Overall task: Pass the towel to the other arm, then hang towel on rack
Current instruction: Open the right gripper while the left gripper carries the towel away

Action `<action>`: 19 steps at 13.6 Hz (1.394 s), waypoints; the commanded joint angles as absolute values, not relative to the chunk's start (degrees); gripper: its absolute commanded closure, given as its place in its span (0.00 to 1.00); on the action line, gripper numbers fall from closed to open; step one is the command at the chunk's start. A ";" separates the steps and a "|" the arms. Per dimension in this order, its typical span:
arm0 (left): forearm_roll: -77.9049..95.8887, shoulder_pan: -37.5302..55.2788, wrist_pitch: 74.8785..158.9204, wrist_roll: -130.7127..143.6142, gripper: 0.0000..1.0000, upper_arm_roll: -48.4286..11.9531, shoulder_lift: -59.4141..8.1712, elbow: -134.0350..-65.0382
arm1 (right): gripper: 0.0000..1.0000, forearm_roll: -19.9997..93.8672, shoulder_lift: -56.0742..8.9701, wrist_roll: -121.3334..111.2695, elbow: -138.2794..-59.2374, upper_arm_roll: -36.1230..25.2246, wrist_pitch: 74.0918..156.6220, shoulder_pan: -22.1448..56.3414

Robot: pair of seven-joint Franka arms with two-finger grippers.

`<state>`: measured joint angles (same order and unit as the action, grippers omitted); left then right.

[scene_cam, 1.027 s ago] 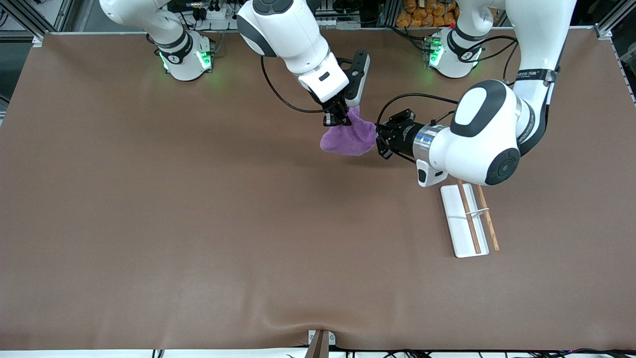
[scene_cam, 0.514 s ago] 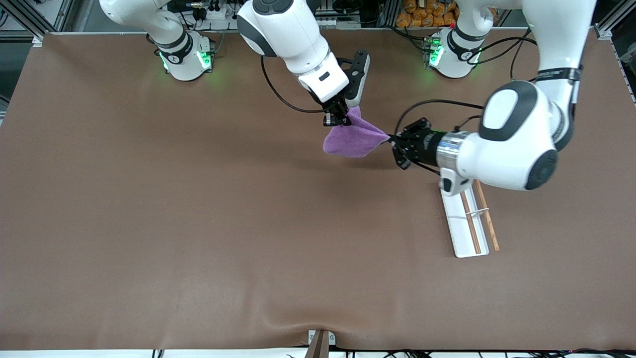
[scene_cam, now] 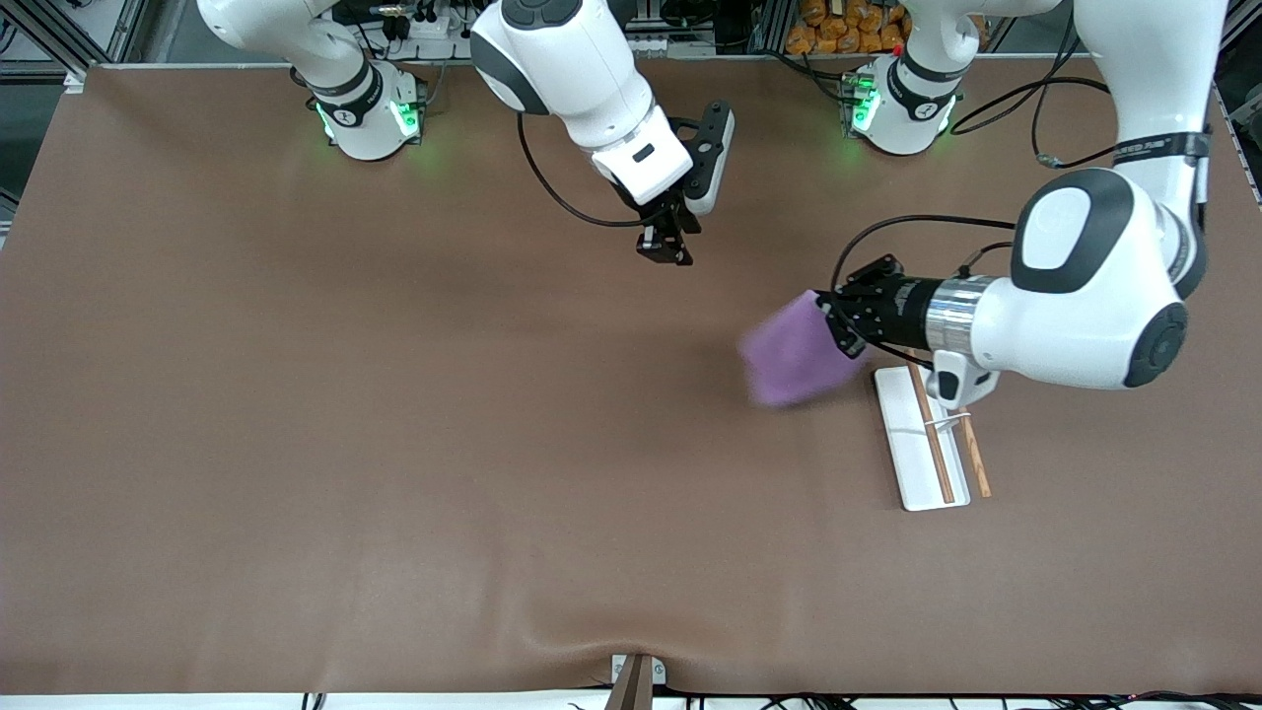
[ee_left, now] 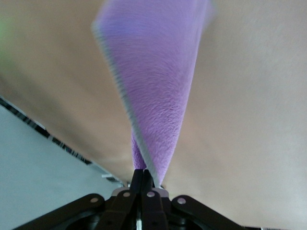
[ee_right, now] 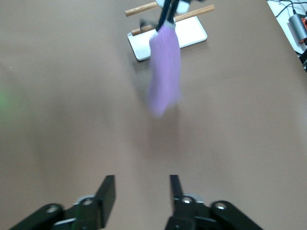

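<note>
The towel (scene_cam: 792,357) is purple and soft, and it hangs in the air at the right of the middle of the front picture, just beside the rack (scene_cam: 922,439), toward the middle of the surface. One corner of it is pinched tight in the left pincer (scene_cam: 838,318), and the rest droops down loose and looks blurry, so I think it is swinging. In the left wrist picture the two black fingers (ee_left: 142,184) are pressed together on the thin end of the cloth, which spreads wide toward the top of that picture. The rack sits on the brown surface (scene_cam: 394,444) at the lower right of the front picture, a white base with two brown rods that do not hold any cloth. The right pincer (scene_cam: 666,245) hovers over the surface at the upper middle of the front picture, and its fingers stand apart with nothing between them, which the right wrist picture shows well. That arm has just let go of the towel. I think the passing step is done, because only the left arm holds the cloth. The hanging step is the one in hand. Next the left arm likely needs to carry the cloth up over the rods, lower it so it drapes on both sides, then let go.
</note>
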<state>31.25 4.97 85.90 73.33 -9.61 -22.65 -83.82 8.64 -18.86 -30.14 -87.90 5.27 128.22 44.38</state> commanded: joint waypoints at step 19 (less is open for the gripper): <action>4.15 -0.61 90.61 15.74 1.00 -9.32 -22.67 -79.10 | 0.00 7.73 -8.19 -28.57 -87.80 -16.61 95.82 24.11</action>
<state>7.29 -0.32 90.14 18.26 -9.14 -22.62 -79.27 8.23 -11.65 -29.91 -86.93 -17.82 99.14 27.94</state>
